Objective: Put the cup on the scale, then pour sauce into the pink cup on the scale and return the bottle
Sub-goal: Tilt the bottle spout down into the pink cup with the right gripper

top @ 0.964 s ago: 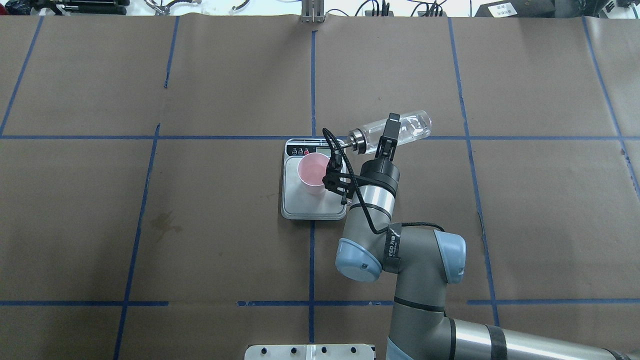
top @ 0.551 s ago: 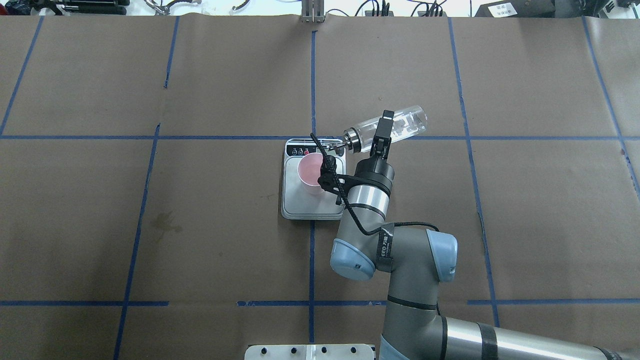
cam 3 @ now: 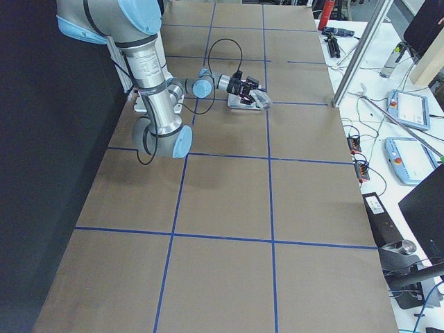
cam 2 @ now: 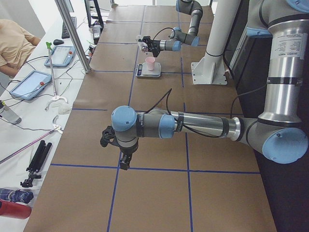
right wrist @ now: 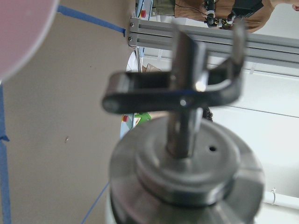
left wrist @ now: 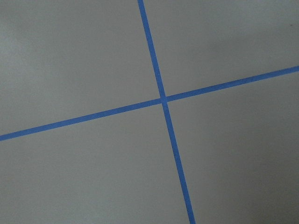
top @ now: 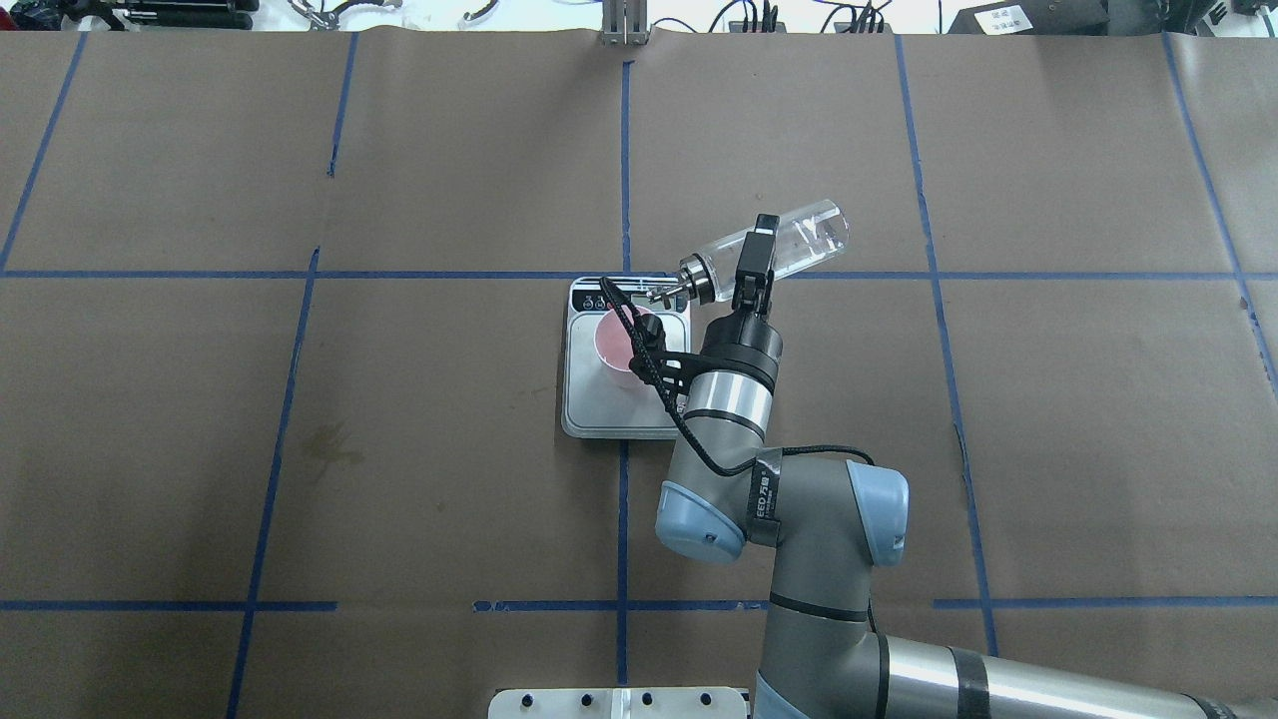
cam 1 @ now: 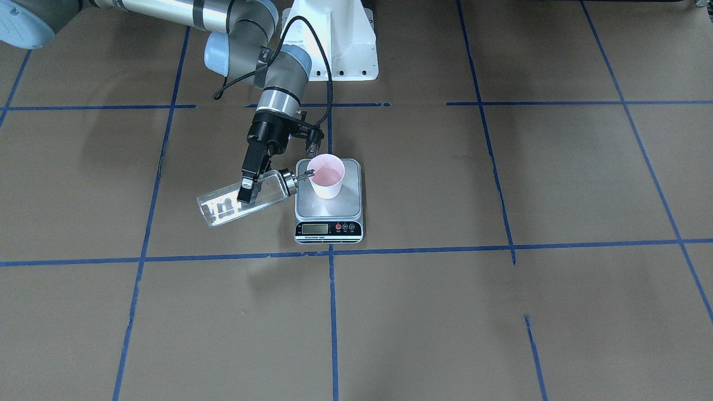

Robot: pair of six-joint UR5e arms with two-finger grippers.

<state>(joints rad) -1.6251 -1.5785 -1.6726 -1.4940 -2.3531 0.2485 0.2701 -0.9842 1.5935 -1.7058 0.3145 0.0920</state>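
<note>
Since a second ago, the right gripper [top: 751, 262] has carried the bottle [top: 807, 234] slightly leftward in the overhead view, and its silver spout still hangs over the display end of the scale [top: 611, 411]. Nearest in the left-side view, the left gripper [cam 2: 123, 161] hovers above bare tabletop [cam 2: 154, 193], well apart from everything; whether its jaws are wide or narrow I cannot tell. Farther along, the scale lies flat with the pink cup [top: 611, 345] upright on its steel platform. Beyond, the right jaws clamp the bottle's glass body, tilted base-high, spout tip at the cup's rim. Clear sauce [cam 1: 221, 208] shows inside.
</note>
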